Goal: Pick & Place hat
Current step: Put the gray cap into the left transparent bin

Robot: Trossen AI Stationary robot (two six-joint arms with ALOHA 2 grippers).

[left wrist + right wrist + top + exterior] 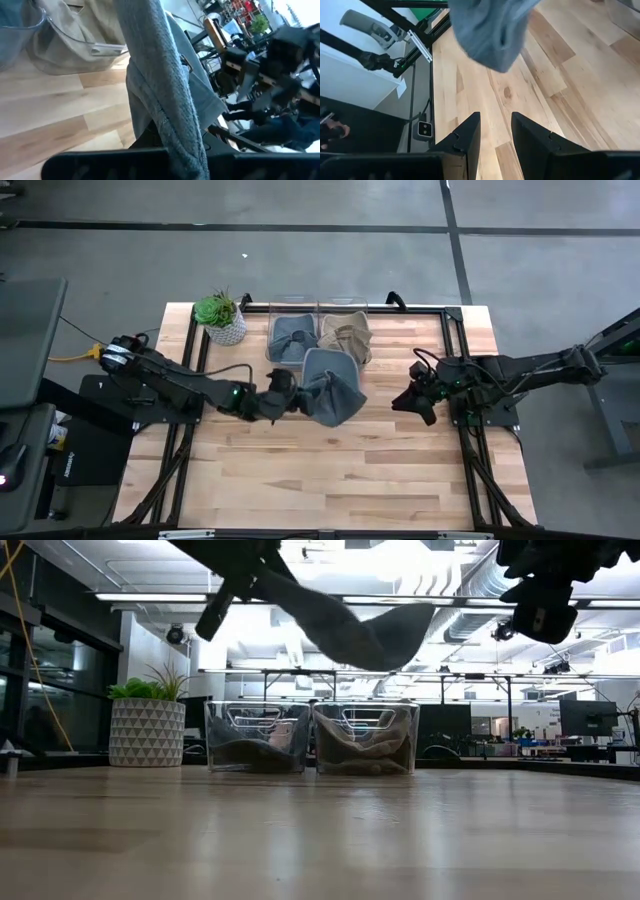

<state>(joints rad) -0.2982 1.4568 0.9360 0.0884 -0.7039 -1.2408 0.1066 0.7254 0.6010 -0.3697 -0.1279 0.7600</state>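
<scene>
left claw [283, 394] clamped on the grey hat [330, 388], hanging above the tabletop [330, 465]; right claw [408, 401] idle, fingers apart

A grey concrete floor [300, 270] crossed by dark seams lay beyond the table at twelve o'clock. Bright ceiling lights [420, 560] and exposed ducting [470, 600] ran overhead; monitors [585, 718] stood at three o'clock.

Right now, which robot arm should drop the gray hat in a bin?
The left one. Its gripper already holds the gray hat in the air, right beside the clear bins. The right gripper hangs empty, farther away, fingers open.
</scene>
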